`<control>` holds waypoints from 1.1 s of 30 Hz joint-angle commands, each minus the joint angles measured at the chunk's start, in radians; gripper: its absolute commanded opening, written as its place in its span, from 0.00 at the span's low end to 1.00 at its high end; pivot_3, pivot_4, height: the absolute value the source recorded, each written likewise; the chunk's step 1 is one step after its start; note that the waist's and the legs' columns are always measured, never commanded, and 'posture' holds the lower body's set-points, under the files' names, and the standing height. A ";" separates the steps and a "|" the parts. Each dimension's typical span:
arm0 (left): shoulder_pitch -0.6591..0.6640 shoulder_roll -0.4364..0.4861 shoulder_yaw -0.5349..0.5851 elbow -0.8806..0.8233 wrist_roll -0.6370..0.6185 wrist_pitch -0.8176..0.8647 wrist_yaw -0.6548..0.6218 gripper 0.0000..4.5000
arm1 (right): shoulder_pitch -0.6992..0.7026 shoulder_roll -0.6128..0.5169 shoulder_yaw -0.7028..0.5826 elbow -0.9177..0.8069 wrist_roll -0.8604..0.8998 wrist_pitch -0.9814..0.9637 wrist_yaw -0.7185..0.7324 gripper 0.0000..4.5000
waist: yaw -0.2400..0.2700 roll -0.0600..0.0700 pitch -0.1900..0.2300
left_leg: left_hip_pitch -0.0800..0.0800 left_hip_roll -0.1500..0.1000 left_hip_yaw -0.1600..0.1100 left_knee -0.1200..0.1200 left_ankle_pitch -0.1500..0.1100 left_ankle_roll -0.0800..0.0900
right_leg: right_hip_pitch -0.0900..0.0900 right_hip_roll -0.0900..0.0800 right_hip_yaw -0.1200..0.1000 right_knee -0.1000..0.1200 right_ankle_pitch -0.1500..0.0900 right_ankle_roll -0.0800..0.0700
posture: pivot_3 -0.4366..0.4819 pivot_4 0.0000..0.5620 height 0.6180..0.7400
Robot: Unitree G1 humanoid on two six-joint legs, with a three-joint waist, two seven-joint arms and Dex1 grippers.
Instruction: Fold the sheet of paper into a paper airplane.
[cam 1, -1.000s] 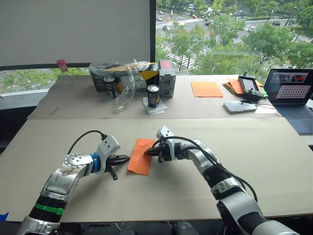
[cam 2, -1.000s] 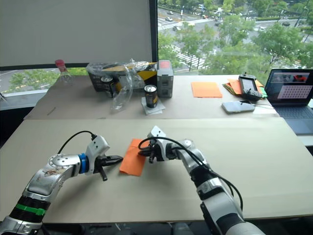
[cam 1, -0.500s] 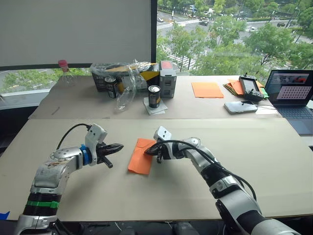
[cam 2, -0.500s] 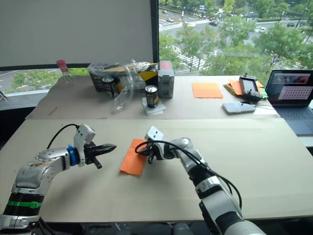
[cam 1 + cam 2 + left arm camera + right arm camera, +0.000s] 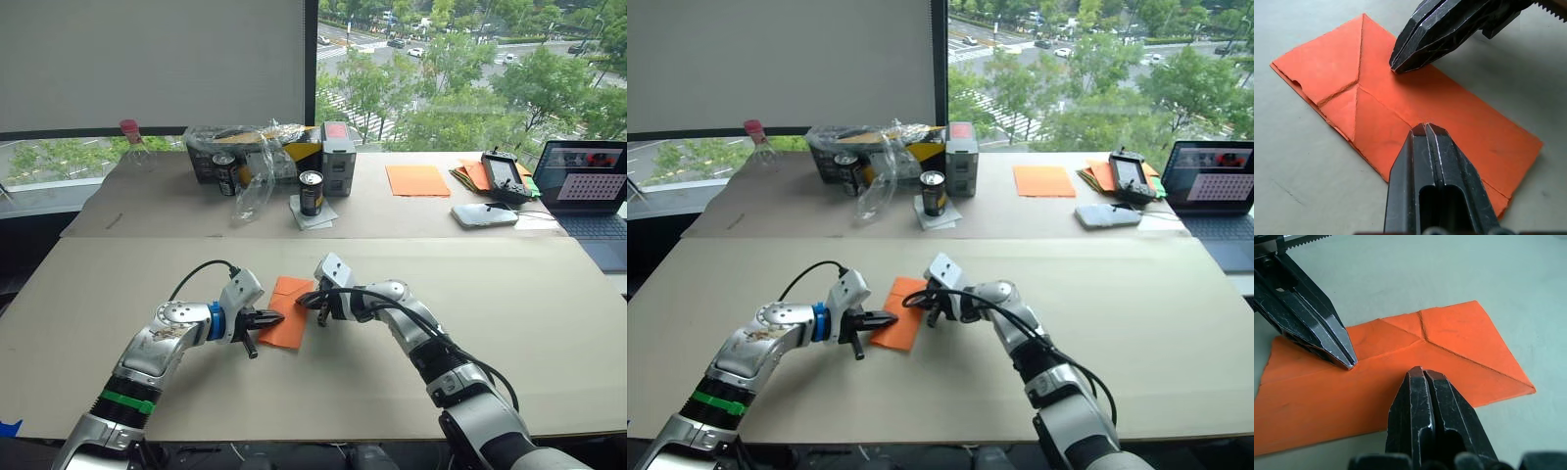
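I am seeing the sheet of paper [image 5: 288, 313] lying flat on the near counter [image 5: 549, 323], partly folded with creases showing. The left tool [image 5: 270, 320], fingers pressed together, is touching the paper's middle. The right tool [image 5: 306, 304], also closed with nothing gripped, is pressing its tip onto the paper from the right. Cans are standing well apart on the far counter.

Beige counter [image 5: 549, 323]: sheet of paper [image 5: 287, 313] lies flat at centre; cans [image 5: 309, 192], laptop [image 5: 588, 186], orange sheet [image 5: 415, 179] across upper frame.
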State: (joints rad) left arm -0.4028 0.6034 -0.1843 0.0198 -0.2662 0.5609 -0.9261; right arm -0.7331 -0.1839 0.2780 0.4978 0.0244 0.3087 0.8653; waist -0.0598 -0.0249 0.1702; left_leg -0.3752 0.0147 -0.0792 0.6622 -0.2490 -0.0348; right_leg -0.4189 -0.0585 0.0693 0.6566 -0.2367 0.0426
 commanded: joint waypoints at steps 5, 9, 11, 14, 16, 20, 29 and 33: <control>0.030 0.020 -0.022 0.023 0.038 -0.004 -0.006 0.00 | -0.043 -0.004 -0.057 0.152 -0.024 -0.044 -0.114 0.01 | -0.003 0.000 0.000 | 0.002 0.000 0.000 0.000 0.000 0.000 | 0.001 0.000 0.000 0.000 0.000 0.000 | 0.48 0.27 0.92; 0.032 0.021 -0.015 0.022 0.037 -0.002 -0.003 0.00 | -0.083 -0.001 -0.064 0.231 -0.029 -0.111 -0.133 0.01 | -0.003 0.000 0.000 | 0.003 0.000 0.000 0.000 0.000 0.000 | 0.002 0.000 0.000 0.000 0.000 0.000 | 0.48 0.27 0.92; 0.031 0.020 -0.013 0.022 0.036 -0.001 -0.003 0.00 | -0.089 0.000 -0.064 0.242 -0.029 -0.125 -0.128 0.01 | -0.004 0.000 0.000 | 0.003 0.000 0.000 0.000 0.000 0.000 | 0.002 0.000 0.000 0.000 0.000 0.000 | 0.48 0.27 0.92; 0.027 0.017 -0.012 0.027 0.036 -0.001 -0.004 0.00 | -0.077 -0.005 -0.055 0.225 -0.029 -0.144 -0.101 0.01 | -0.004 0.000 0.000 | 0.003 0.000 0.000 0.000 0.000 0.000 | 0.002 0.000 0.000 0.000 0.000 0.000 | 0.48 0.27 0.92; 0.022 0.013 -0.012 0.030 0.034 0.000 -0.004 0.00 | -0.060 -0.007 -0.062 0.181 -0.010 -0.170 -0.073 0.01 | -0.004 0.000 0.000 | 0.003 0.000 0.000 -0.001 0.000 0.000 | 0.002 0.000 0.000 0.000 0.000 0.000 | 0.48 0.27 0.92; 0.015 0.006 -0.016 0.036 0.034 0.000 -0.007 0.00 | -0.033 -0.013 -0.073 0.102 0.004 -0.210 -0.063 0.01 | -0.006 0.000 0.000 | 0.002 0.000 0.000 -0.001 0.000 0.000 | 0.002 0.000 0.000 -0.001 0.000 0.000 | 0.48 0.27 0.92; 0.005 -0.006 -0.025 0.056 0.039 -0.009 -0.019 0.00 | 0.062 -0.021 0.014 0.016 -0.027 -0.120 0.015 0.01 | -0.005 0.000 0.000 | 0.002 0.000 0.000 -0.001 0.000 0.000 | 0.002 0.000 0.000 -0.001 0.000 0.000 | 0.48 0.27 0.92; 0.005 -0.010 -0.028 0.057 0.040 -0.009 -0.022 0.00 | 0.116 -0.042 0.050 -0.091 -0.026 -0.079 0.065 0.01 | -0.007 0.000 -0.001 | 0.002 0.000 0.000 -0.001 0.000 0.000 | 0.002 0.000 0.000 -0.001 -0.001 0.000 | 0.48 0.27 0.92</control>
State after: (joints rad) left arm -0.4138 0.5979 -0.1811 0.0523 -0.2552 0.5417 -0.9520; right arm -0.6450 -0.2265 0.2736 0.4383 0.0038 0.1952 0.8858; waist -0.0670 -0.0247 0.1692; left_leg -0.3726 0.0149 -0.0791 0.6613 -0.2490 -0.0348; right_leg -0.4167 -0.0582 0.0696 0.6561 -0.2374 0.0431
